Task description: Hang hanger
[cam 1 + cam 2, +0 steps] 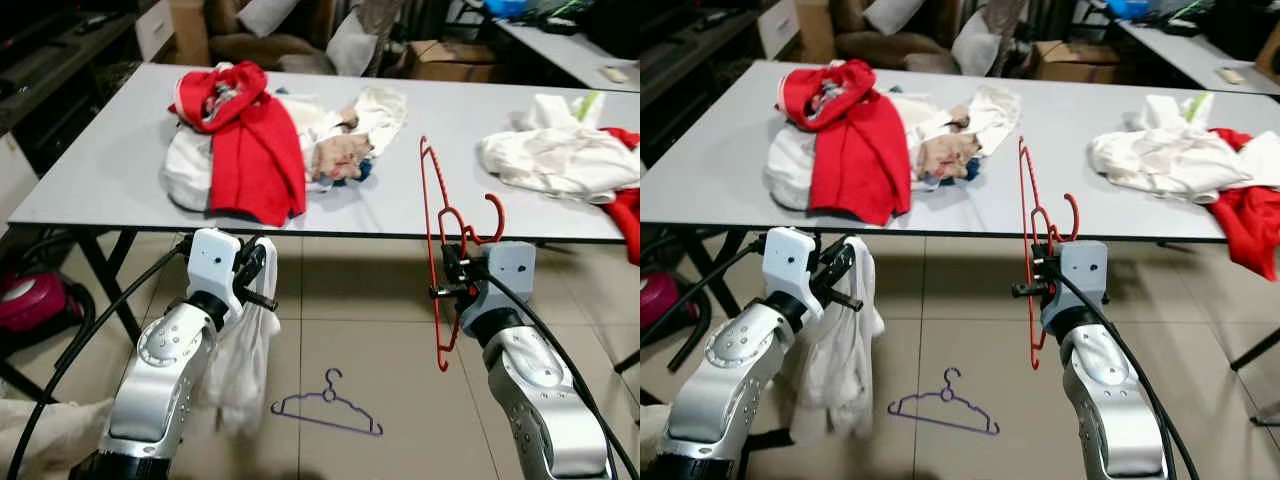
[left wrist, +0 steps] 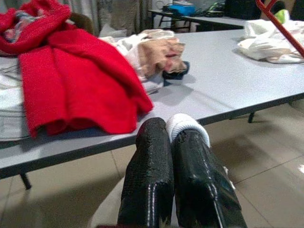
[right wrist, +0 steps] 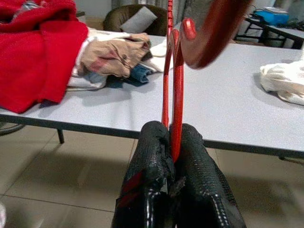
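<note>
From the left eye view, the right gripper (image 1: 452, 268) is clamped on a red hanger (image 1: 436, 250), which stands nearly upright in front of the near edge of the grey surface (image 1: 120, 150), its hook curling up beside the gripper. The left gripper (image 1: 255, 275) is closed on a white garment (image 1: 240, 370) that hangs limp below it toward the tiled floor (image 1: 400, 300). On the floor between the 2 arms lies a purple hanger (image 1: 328, 405). On the surface sit a clothes pile (image 1: 265, 135) topped by a red garment (image 1: 250, 150), and well apart to the right a white cloth heap (image 1: 555, 155). The right eye view gives the same layout, with a red cloth (image 1: 1250, 225) draped over the surface's right near edge. In the left wrist view, the 2 black fingers (image 2: 147, 185) press together with a white ribbed cuff (image 2: 186, 124) poking out between their tips; the cuff may belong to a sock or a sleeve, hard to tell. In the right wrist view, the fingers (image 3: 149, 180) pinch the red hanger's thin bars, and its hook looms blurred close to the camera.
</note>
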### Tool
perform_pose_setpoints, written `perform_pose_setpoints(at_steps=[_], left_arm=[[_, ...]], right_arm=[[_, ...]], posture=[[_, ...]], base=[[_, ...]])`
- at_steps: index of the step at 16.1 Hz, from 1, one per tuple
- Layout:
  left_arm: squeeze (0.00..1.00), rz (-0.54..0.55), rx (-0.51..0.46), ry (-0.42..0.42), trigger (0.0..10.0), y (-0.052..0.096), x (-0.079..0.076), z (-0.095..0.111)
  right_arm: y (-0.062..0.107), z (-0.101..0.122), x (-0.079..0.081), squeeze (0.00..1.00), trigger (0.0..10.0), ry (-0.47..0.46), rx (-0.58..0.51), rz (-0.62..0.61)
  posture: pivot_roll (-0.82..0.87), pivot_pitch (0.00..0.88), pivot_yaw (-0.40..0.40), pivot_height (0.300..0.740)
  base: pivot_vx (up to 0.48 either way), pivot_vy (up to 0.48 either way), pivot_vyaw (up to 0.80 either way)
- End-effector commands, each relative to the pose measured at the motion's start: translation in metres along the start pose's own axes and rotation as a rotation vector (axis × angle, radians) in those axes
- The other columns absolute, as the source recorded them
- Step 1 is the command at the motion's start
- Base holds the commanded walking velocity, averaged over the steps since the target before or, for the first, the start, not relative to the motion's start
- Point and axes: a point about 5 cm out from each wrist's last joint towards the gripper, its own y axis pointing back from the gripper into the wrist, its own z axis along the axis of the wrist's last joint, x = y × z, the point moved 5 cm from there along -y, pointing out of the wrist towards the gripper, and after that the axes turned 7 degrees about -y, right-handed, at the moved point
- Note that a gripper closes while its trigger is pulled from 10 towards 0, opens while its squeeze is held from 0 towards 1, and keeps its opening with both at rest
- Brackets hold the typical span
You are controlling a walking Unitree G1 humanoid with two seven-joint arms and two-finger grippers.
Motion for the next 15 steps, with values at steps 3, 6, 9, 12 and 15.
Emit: perform_pose_setpoints(at_steps=[3,6,9,12,15], left_arm=[[0.00,0.043,-0.022,-0.025,10.0,-0.002,0.007,0.007],[0.00,0.054,-0.013,-0.041,10.0,-0.005,0.011,0.006],[0.00,0.062,-0.016,-0.053,10.0,-0.007,0.014,0.009],[0.00,0.074,-0.014,-0.053,10.0,-0.005,0.013,0.009],[0.00,0.076,-0.015,-0.054,10.0,-0.006,0.013,0.009]], right_arm=[[-0.003,0.011,0.002,0.00,10.0,0.020,-0.045,0.011],[-0.011,0.015,0.008,0.00,10.0,0.008,-0.057,0.026],[-0.013,0.016,0.009,0.00,10.0,0.005,-0.064,0.024],[-0.009,0.013,0.003,0.00,10.0,0.016,-0.046,0.016],[-0.009,0.014,-0.001,0.00,10.0,0.020,-0.045,0.009]], posture=[[-0.09,0.000,-0.051,0.740],[-0.08,0.000,-0.048,0.740],[-0.08,0.000,-0.049,0.740],[-0.08,0.000,-0.064,0.740],[-0.08,0.000,-0.064,0.740]], base=[[0.000,-0.131,0.00],[0.000,-0.480,0.00],[0.000,-0.480,0.00],[0.000,-0.480,0.00],[0.000,-0.480,0.00]])
